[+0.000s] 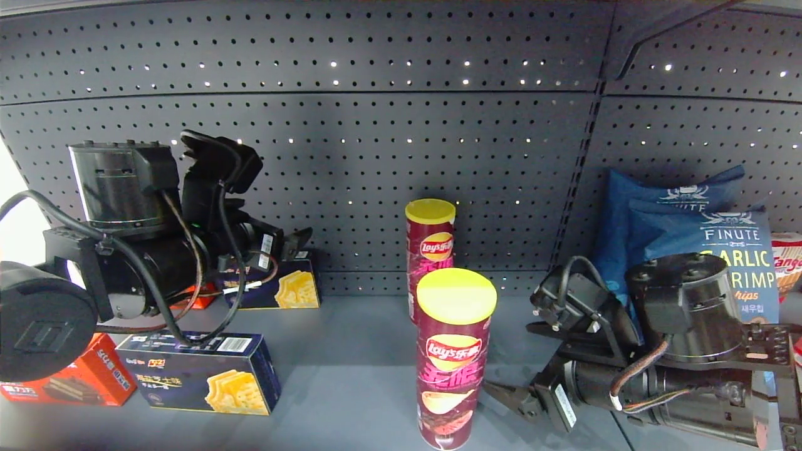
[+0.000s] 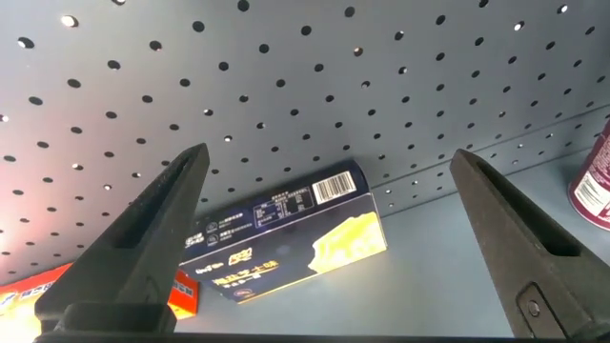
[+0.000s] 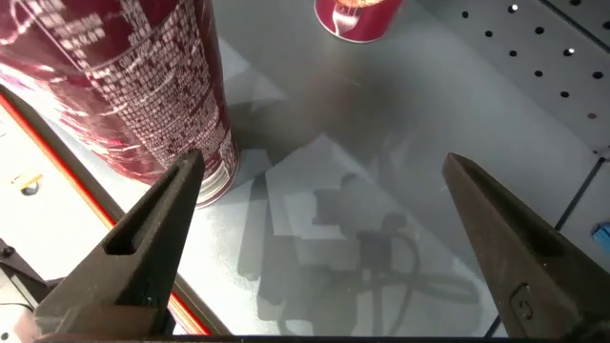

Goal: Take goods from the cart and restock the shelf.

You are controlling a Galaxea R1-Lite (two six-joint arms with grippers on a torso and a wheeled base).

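I see two chip cans standing upright on the shelf (image 1: 351,338), long axes vertical and yellow lids up. The front can (image 1: 454,357) is near the shelf's front edge and the rear can (image 1: 430,241) is straight behind it by the pegboard back (image 1: 376,138). My right hand (image 3: 321,164) is spread wide and holds nothing; it sits low, just right of the front can, and I cannot tell whether it touches the can. My left hand (image 2: 331,160) is also wide open and empty, facing a navy cracker box (image 2: 286,243) against the pegboard. A second navy box (image 1: 207,374) and a red box (image 1: 88,376) lie nearer the front. Blue snack bags (image 1: 720,244) stand at far right.
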